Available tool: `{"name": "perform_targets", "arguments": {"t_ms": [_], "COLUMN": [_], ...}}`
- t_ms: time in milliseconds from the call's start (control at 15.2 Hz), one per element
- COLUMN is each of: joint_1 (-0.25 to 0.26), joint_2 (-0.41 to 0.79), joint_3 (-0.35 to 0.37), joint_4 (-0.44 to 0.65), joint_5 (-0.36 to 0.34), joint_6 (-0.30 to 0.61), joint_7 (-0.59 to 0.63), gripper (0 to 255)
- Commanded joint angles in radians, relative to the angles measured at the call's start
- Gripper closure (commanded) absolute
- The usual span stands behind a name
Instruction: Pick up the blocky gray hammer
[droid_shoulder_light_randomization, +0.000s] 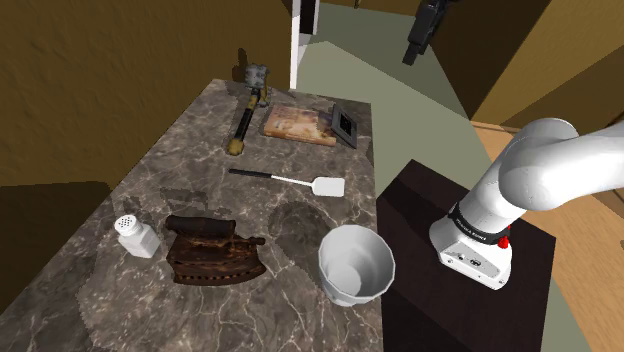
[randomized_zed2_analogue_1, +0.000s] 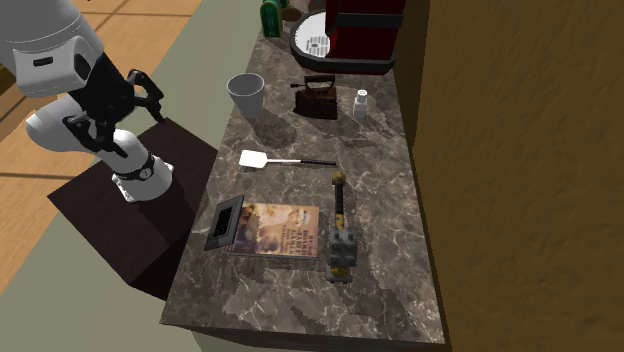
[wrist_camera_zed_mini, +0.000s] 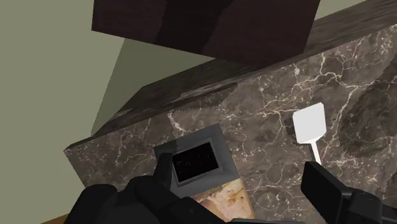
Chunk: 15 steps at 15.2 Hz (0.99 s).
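Dark veined marble countertop (droid_shoulder_light_randomization: 180, 130) stretching away from the camera in the shoulder view. Beside it, dark box stand (droid_shoulder_light_randomization: 420, 300) carrying the white arm (droid_shoulder_light_randomization: 550, 170). All-black gripper (wrist_camera_zed_mini: 242, 175) held in the air off the counter's long edge, well apart from everything on it, fingers (wrist_camera_zed_mini: 321, 184) spread wide with nothing between them, looking down past the counter's corner. Printed book flat near the far end. Rusty old flat iron (droid_shoulder_light_randomization: 213, 250) toward the near end, white cup (droid_shoulder_light_randomization: 355, 265) to the shoulder view's right of it. Blocky gray hammer (droid_shoulder_light_randomization: 246, 110) flat on the countertop just beside the book, on the shoulder view's left of it, gray head at the far end, long handle pointing back toward the white spatula (droid_shoulder_light_randomization: 290, 180). Small dark frame (droid_shoulder_light_randomization: 347, 125) tilted against the book's other side, near the counter's edge. White shaker (droid_shoulder_light_randomization: 135, 235) upright just beside the iron.
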<state>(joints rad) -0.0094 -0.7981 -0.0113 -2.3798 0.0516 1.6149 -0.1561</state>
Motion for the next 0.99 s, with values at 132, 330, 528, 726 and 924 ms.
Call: {"name": "perform_targets", "arguments": {"t_ms": [132,330,528,726,924], "joint_1": [-0.006,-0.017,-0.033,-0.055,-0.086], "joint_2": [0.023,0.076,0.148,0.238,0.342], "joint_3": [0.055,0.137,0.218,0.297,0.374], "joint_4": [-0.017,-0.027,-0.018,0.01,0.056], "joint_5": [0.027,0.062,0.083,0.087,0.07], "joint_6": [0.053,0.133,0.214,0.29,0.358], "joint_7": [0.094,0.235,0.376,0.519,0.667], "gripper": [0,0,0,0,0]}}
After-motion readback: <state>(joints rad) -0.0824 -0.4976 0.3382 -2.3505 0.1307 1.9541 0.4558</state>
